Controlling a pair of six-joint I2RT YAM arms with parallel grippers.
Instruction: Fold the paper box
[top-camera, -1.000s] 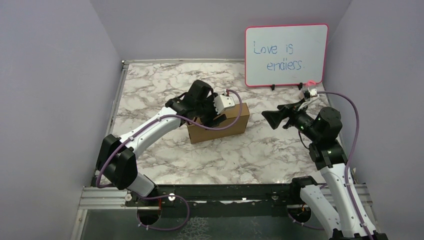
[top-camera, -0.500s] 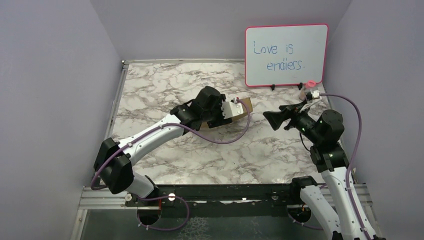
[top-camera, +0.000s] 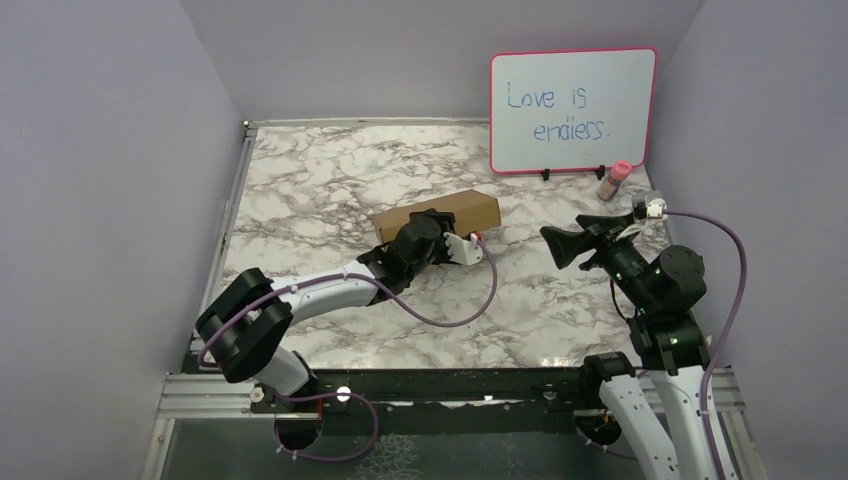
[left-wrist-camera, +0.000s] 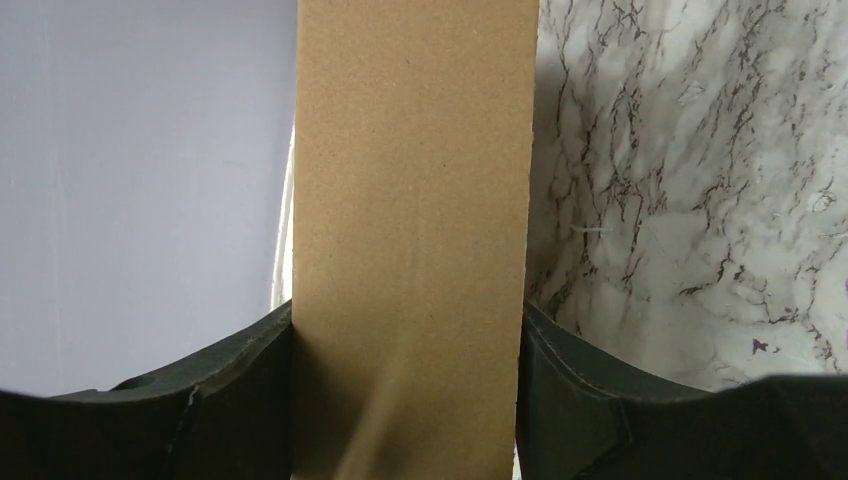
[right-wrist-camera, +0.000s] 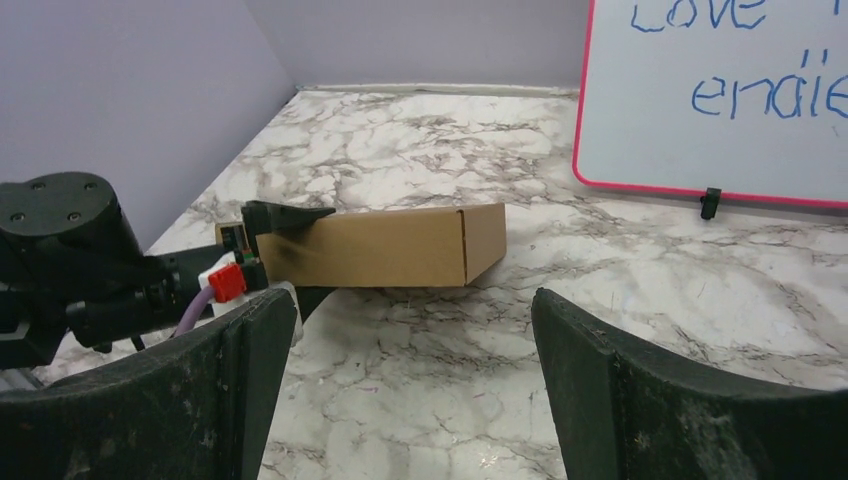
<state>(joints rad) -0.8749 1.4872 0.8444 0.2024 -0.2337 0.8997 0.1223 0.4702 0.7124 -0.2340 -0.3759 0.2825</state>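
Note:
The paper box (top-camera: 437, 212) is a closed brown cardboard carton held at a tilt over the marble table (top-camera: 300, 180), slightly left of centre. My left gripper (top-camera: 428, 240) reaches in from the near side and is shut on it. In the left wrist view the paper box (left-wrist-camera: 412, 180) fills the gap, with both black fingers (left-wrist-camera: 230, 400) pressed against its sides. My right gripper (top-camera: 561, 245) hangs open to the right of the box, apart from it. The right wrist view shows the paper box (right-wrist-camera: 390, 245) ahead of the open right gripper (right-wrist-camera: 412, 320), with nothing between the fingers.
A pink-framed whiteboard (top-camera: 572, 110) stands at the back right; it also shows in the right wrist view as the whiteboard (right-wrist-camera: 720, 95). A small pink-capped bottle (top-camera: 613, 181) sits below its right corner. Purple walls close the table on the left, back and right.
The left arm has swung lower and to the near side, and the box has gone from standing on its edge to being held at a tilt, a little farther back. The right arm has drifted right, uncovering the bottle.

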